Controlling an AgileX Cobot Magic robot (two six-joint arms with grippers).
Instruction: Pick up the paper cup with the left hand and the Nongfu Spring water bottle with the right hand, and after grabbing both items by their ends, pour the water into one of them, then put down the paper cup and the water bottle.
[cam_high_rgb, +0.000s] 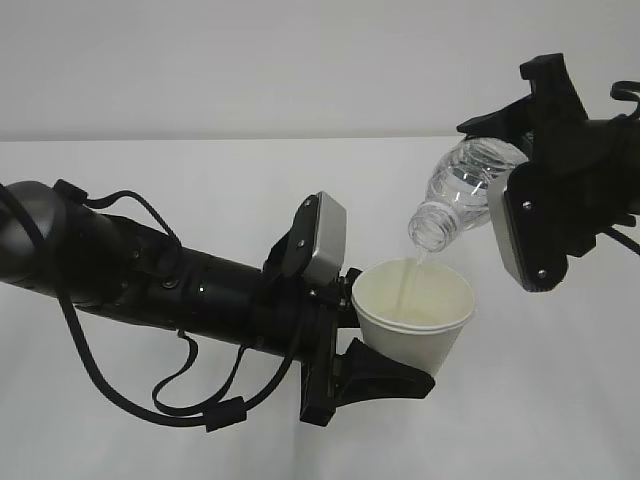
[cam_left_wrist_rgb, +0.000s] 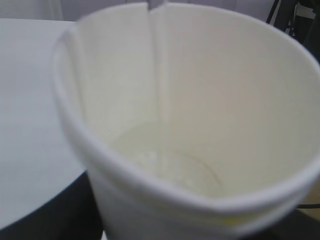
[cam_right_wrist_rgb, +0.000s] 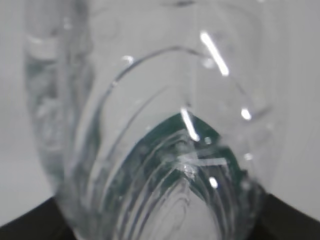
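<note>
Now the tilted Nongfu Spring water bottle streams water into the paper cup.

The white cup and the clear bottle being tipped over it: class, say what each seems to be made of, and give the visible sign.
The small white tapered cup looks like matt paper: a rolled rim and a straight side seam show in the left wrist view. The clear ribbed bottle looks like thin glossy plastic: see-through wall, bright glints, moulded ridges and a threaded neck.
</note>
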